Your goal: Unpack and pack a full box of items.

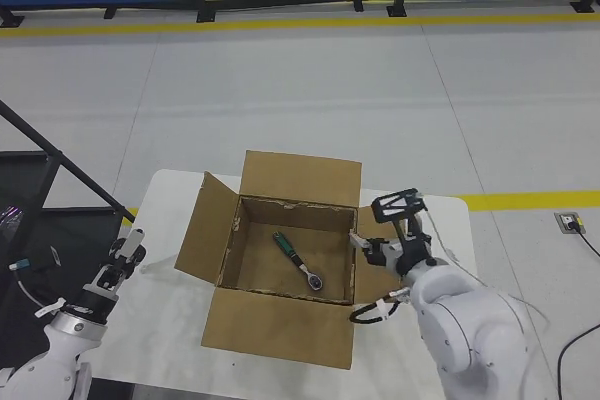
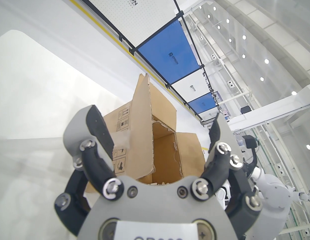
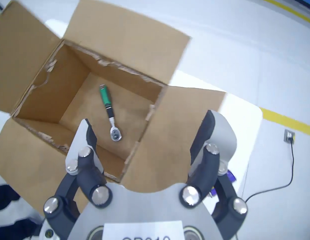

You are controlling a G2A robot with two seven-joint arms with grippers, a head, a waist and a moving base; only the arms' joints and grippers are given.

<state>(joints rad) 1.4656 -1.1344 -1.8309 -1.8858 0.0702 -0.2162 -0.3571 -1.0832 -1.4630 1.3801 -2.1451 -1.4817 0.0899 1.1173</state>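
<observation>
Left gripper (image 1: 132, 243), fingers spread and empty, sits outside the left flap of the box (image 1: 280, 335); the ratchet wrench (image 1: 300, 262) lies diagonally on the box floor, green handle far-left, head near-right; right gripper (image 1: 397, 205), fingers released, hovers by the right flap, seemingly the nearer; its wrist view looks down on the wrench, while the left wrist view meets the outer cardboard wall.

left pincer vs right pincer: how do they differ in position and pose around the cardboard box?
Position: the left pincer sits low beside the left outer wall of the cardboard box; the right pincer is raised by the box's right flap.
Pose: the left pincer points sideways at the box's outside; the right pincer tilts down into the box, toward the ratchet wrench on its floor.
Shared: both are open and empty.
</observation>
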